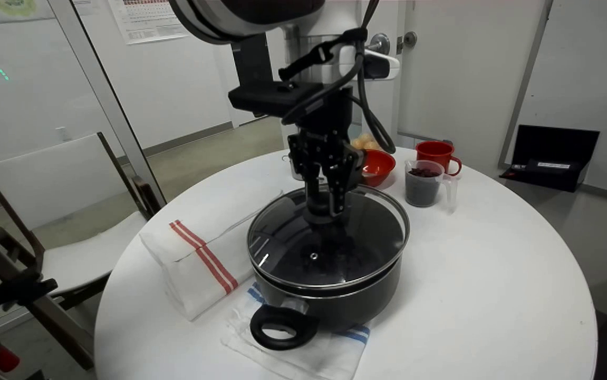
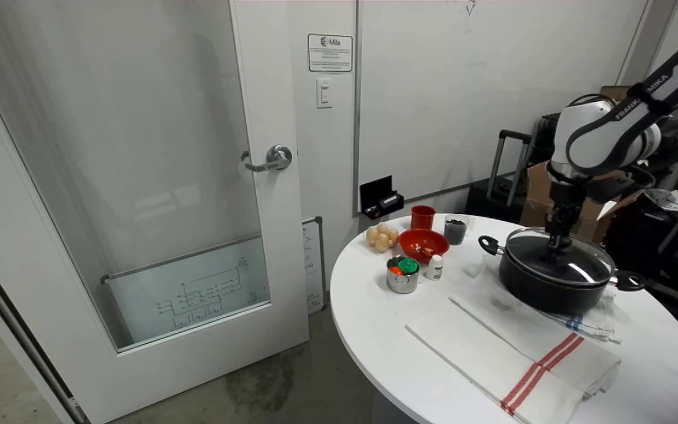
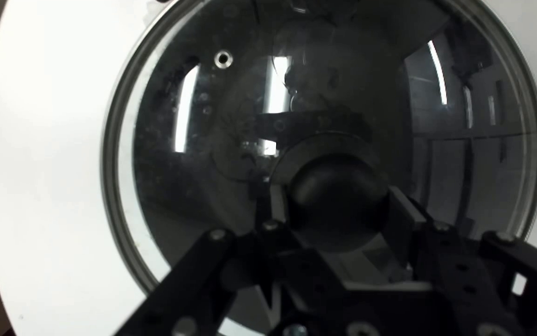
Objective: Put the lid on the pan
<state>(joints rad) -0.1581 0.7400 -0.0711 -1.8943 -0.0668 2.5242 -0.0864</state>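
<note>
The clear glass lid (image 1: 372, 237) with a metal rim sits over the black pan (image 1: 356, 306) in both exterior views. Its rim shows a narrow dark gap above the pan's rim on the near side; I cannot tell whether it rests fully on it. My gripper (image 1: 325, 205) points down at the lid's centre. In the wrist view my gripper's fingers (image 3: 340, 205) stand on both sides of the dark round knob and appear to touch it. The lid (image 3: 231, 112) fills most of that view and hides the pan's inside. The pan (image 2: 551, 294) has black loop handles.
The pan stands on a blue-striped cloth (image 1: 329, 351). A folded red-striped cloth (image 1: 198, 258) lies beside it. A red bowl (image 2: 424, 244), a red mug (image 2: 423, 218), a measuring cup (image 1: 422, 187), a metal cup (image 2: 402, 282) and a white bottle (image 2: 435, 268) stand farther off.
</note>
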